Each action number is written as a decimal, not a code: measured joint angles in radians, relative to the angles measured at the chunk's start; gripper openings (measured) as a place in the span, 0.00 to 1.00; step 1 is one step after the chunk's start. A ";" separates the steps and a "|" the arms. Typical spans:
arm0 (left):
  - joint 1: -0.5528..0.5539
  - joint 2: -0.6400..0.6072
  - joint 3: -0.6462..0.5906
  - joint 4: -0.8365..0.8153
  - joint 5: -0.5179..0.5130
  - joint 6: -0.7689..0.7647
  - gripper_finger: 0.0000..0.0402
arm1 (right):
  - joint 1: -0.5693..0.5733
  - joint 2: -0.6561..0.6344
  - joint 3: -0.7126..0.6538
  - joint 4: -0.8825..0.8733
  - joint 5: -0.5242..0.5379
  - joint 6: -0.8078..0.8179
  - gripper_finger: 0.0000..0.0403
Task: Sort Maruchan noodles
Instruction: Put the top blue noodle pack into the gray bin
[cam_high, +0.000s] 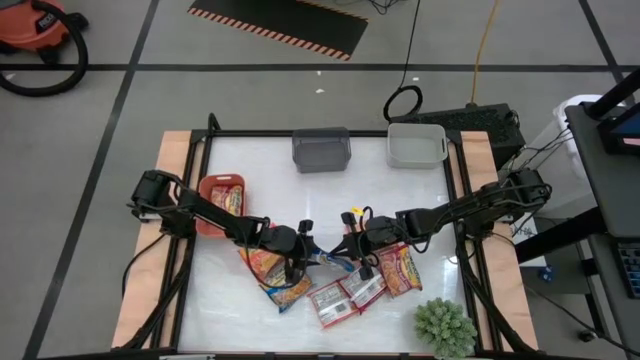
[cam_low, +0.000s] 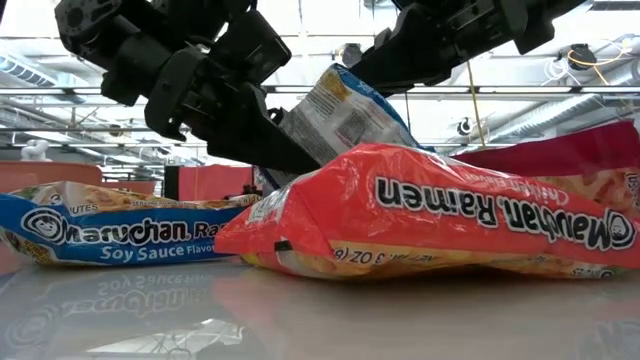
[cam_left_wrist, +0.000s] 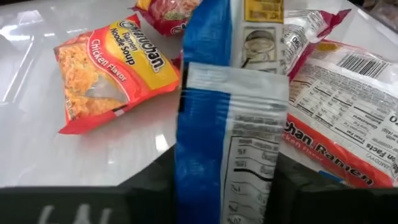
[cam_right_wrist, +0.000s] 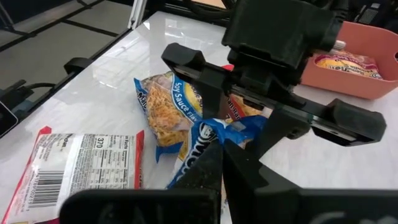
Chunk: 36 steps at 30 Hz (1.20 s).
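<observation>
A blue-trimmed Maruchan packet (cam_high: 325, 258) hangs in the air between my two grippers, its printed back toward the left wrist camera (cam_left_wrist: 230, 143). My left gripper (cam_high: 295, 248) is closing on one end and my right gripper (cam_high: 352, 243) is shut on the other. Below lie several more packets: a Soy Sauce one (cam_low: 110, 235), a red Chicken one (cam_low: 430, 215), another Chicken one (cam_left_wrist: 112, 68) and some lying back-up (cam_high: 345, 295). One more packet sits in the red bin (cam_high: 222, 203). My left gripper is closing its two fingers on the blue packet's end (cam_left_wrist: 227, 168), coming level from the table's left. The packet stands on edge, clear of the table (cam_low: 345, 110). My right gripper pinches the packet's opposite crinkled edge (cam_right_wrist: 208, 140), coming from the table's right and slanting down. The fingers hide the exact spot.
A grey bin (cam_high: 322, 150) and a white bin (cam_high: 416, 145) stand at the far edge, and the red bin is on the left. A small green plant (cam_high: 445, 328) sits at the near right corner. Bare tabletop lies between the bins and the grippers.
</observation>
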 joint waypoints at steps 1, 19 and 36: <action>0.000 0.000 0.000 0.000 0.001 0.006 0.33 | 0.000 0.000 0.000 0.000 0.000 0.001 0.00; -0.002 -0.110 0.000 -0.147 -0.130 -0.033 0.32 | 0.002 -0.120 0.000 -0.204 0.308 0.183 0.31; -0.004 -0.191 0.000 -0.226 -0.284 -0.109 0.32 | 0.030 -0.242 0.000 -0.335 0.390 0.362 0.44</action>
